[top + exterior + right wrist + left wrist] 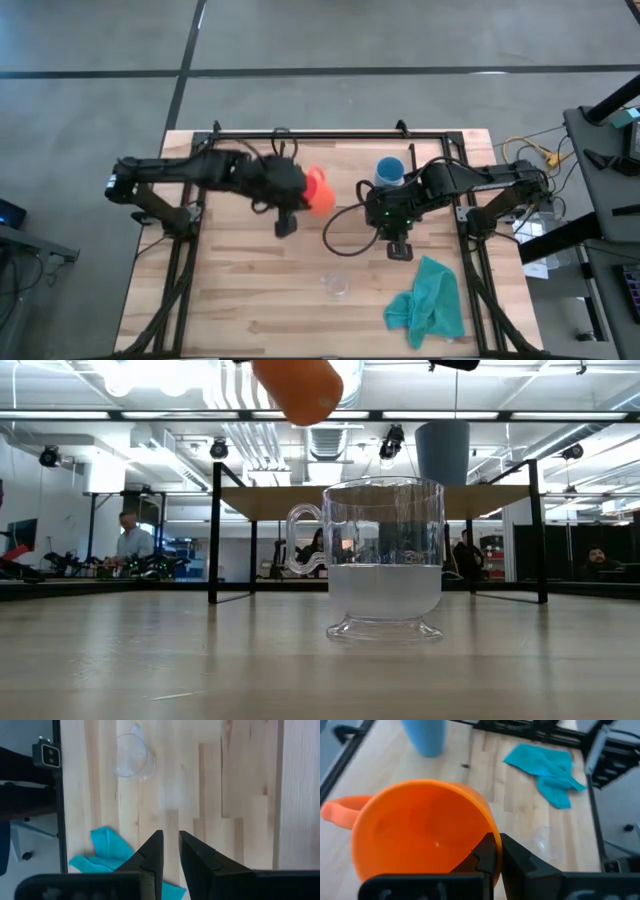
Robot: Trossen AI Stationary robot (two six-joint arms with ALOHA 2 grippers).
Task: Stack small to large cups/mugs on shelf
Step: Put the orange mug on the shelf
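Between the left gripper's (492,857) jaws, clamped on its rim wall, hangs the orange mug (422,827), lifted off the surface: light, stiff, slick plastic, I judge. Right gripper (170,852) jaws nearly together, holding nothing; clear cup (131,755) lies beyond them.

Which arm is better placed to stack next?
Left. Its tool grips the orange handled cup aloft near the blue round cup on the shelf, while the right tool hangs empty.
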